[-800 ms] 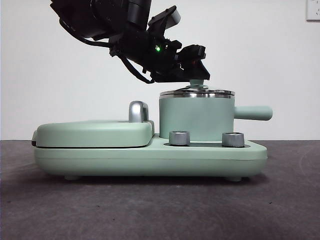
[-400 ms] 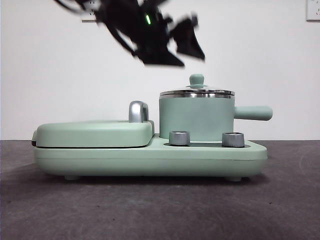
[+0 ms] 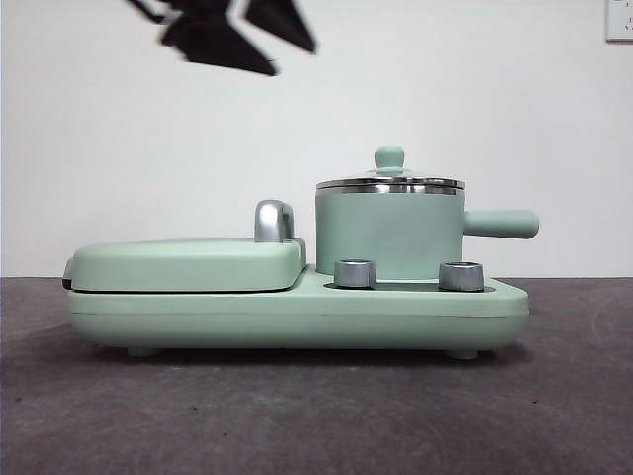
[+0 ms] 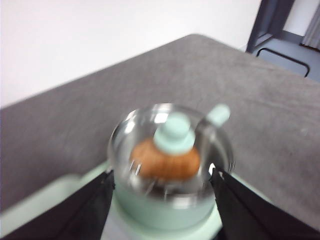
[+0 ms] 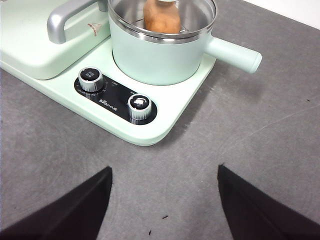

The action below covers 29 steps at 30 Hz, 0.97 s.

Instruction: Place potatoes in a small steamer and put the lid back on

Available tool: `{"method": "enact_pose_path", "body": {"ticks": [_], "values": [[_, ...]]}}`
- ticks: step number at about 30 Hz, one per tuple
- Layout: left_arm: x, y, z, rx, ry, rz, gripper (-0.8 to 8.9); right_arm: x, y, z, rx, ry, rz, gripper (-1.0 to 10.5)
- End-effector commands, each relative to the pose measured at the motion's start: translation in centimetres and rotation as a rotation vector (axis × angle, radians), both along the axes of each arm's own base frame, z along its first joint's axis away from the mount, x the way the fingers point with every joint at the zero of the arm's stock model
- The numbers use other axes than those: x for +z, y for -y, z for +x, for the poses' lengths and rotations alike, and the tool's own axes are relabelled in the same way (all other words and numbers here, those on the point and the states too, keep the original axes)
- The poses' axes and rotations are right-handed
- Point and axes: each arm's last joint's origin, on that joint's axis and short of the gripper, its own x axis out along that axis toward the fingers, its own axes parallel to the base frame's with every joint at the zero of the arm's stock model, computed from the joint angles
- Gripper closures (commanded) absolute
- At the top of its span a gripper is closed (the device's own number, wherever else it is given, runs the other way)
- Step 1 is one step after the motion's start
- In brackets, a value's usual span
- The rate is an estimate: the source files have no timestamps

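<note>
The mint-green steamer pot (image 3: 388,237) stands on the right of the cooker base, its side handle (image 3: 501,224) pointing right. The glass lid (image 3: 390,183) with its green knob (image 3: 389,158) sits on the pot's rim. Through the lid, the orange-brown potato (image 4: 165,160) lies inside the pot; it also shows in the right wrist view (image 5: 161,17). My left gripper (image 3: 255,35) is open and empty, high above and left of the pot. In its own wrist view it (image 4: 162,200) hangs above the lid, clear of the knob (image 4: 173,132). My right gripper (image 5: 165,200) is open and empty over bare table in front of the cooker.
The cooker base (image 3: 297,312) carries a closed flat griddle cover (image 3: 188,262) with a steel handle (image 3: 273,220) on the left, and two steel dials (image 3: 355,273) in front of the pot. A wall socket (image 3: 620,20) is at the top right.
My left gripper let go of the lid's knob and rose up and to the left, away from the pot. The lid stays on the pot.
</note>
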Motion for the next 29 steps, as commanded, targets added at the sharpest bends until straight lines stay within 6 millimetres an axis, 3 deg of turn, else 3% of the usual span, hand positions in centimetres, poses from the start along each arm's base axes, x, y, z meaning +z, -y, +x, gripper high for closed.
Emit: {"method": "enact_pose_path", "body": {"ticks": [1,5,11,17,24,25,26,27,29], "values": [[-0.8,-2.4,-2.2,0.046,-0.027,-0.024,5.06,0.2,-0.1,0.0,0.008,0.008,0.001,6.2],[-2.3,-6.4,-6.1,0.143,-0.063,-0.073,5.06,0.2,-0.1,0.0,0.008,0.008,0.001,6.2],[-3.0,-10.1,-11.6,0.235,-0.082,-0.090,5.06,0.2,-0.1,0.0,0.008,0.008,0.001,6.2],[-3.7,-12.3,-15.5,0.351,-0.080,-0.080,5.06,0.2,-0.1,0.0,0.010,0.008,0.002,6.2],[-3.5,-13.1,-17.9,0.389,-0.046,-0.094,5.03,0.2,-0.1,0.0,0.013,0.009,0.004,6.1],[-3.5,-13.2,-18.1,0.389,-0.051,-0.098,5.14,0.3,-0.1,0.0,0.013,0.010,0.005,6.2],[-3.5,-13.2,-18.3,0.389,-0.049,-0.099,5.94,0.3,-0.1,0.0,0.013,0.011,0.006,6.8],[-3.5,-13.2,-18.4,0.388,-0.050,-0.099,7.92,0.3,-0.1,0.0,0.014,0.011,0.007,9.0],[-3.5,-13.3,-18.7,0.387,-0.047,-0.098,8.10,0.3,-0.1,0.0,0.015,0.020,0.006,9.1]]}}
